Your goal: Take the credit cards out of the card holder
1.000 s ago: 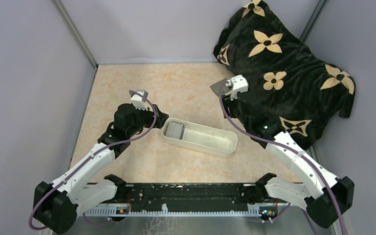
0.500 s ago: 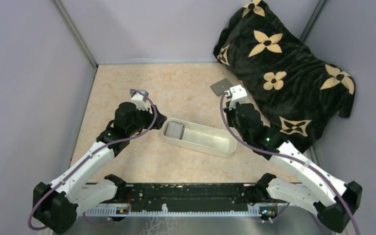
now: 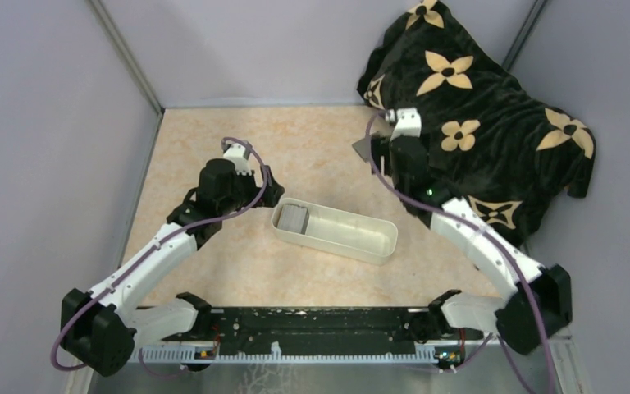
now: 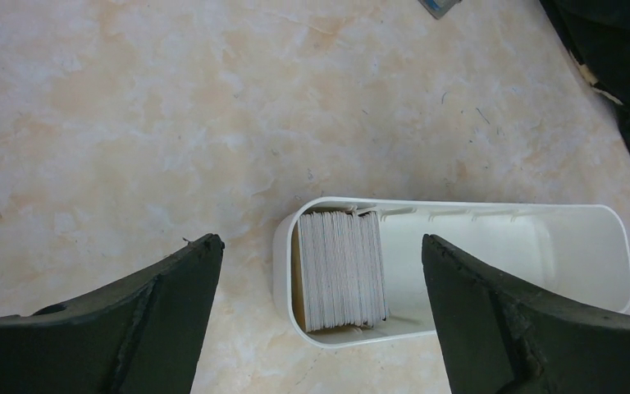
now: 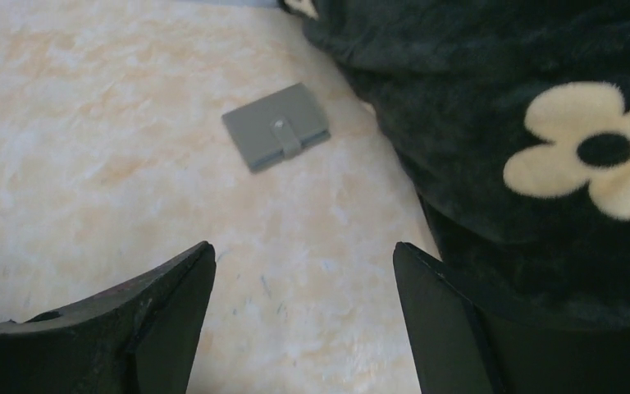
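Note:
The card holder (image 5: 276,127) is a small grey wallet lying closed on the marbled table, its strap across the front, beside the black blanket. From above, the card holder (image 3: 362,148) peeks out at the left of my right gripper (image 3: 384,156). In the right wrist view my right gripper (image 5: 303,246) is open and empty, above bare table just short of the wallet. My left gripper (image 4: 320,242) is open too, hovering over the left end of the white tray (image 4: 578,215). In the top view my left gripper (image 3: 264,190) is beside that tray end. The credit cards are hidden.
The long white tray (image 3: 353,240) lies slanted mid-table, with a stack of thin pale sheets (image 4: 342,269) on edge at its left end. A black blanket (image 3: 476,107) with cream flowers fills the back right corner, close to the wallet. Grey walls enclose the table.
My right wrist has swung farther back toward the blanket. The wallet lies where it was. My left wrist has barely shifted.

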Tool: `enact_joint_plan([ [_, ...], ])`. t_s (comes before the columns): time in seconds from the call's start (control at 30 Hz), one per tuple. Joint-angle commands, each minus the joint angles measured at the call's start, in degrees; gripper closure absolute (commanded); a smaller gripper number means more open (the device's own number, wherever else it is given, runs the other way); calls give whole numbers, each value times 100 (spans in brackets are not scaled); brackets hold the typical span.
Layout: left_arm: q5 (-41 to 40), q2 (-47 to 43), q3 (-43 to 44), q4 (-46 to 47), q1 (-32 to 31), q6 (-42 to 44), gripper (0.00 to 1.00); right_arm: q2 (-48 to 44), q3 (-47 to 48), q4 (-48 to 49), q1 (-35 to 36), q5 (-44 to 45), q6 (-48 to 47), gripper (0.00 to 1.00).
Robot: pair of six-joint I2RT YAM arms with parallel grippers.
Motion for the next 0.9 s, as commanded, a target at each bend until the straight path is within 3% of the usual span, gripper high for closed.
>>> enact_joint_plan([
  [0.0,-22,-19,176,-114,-23,-66,1,1378,1401,-180,-745,-773,450,18],
  [0.07,65,-56,137,-187,-26,-117,1,2201,2045,-457,-821,-988,223,14],
  [0.27,47,-332,-106,-272,-24,-240,1,4618,4227,-1146,-1155,-1714,346,14],
  [0.53,-421,-752,-164,-652,-23,-108,1,6761,7008,-2326,-1362,-1741,200,15],
  [0.87,-425,-812,-301,-727,-23,-151,1,7785,7822,-2447,-1504,-1850,121,13],
])
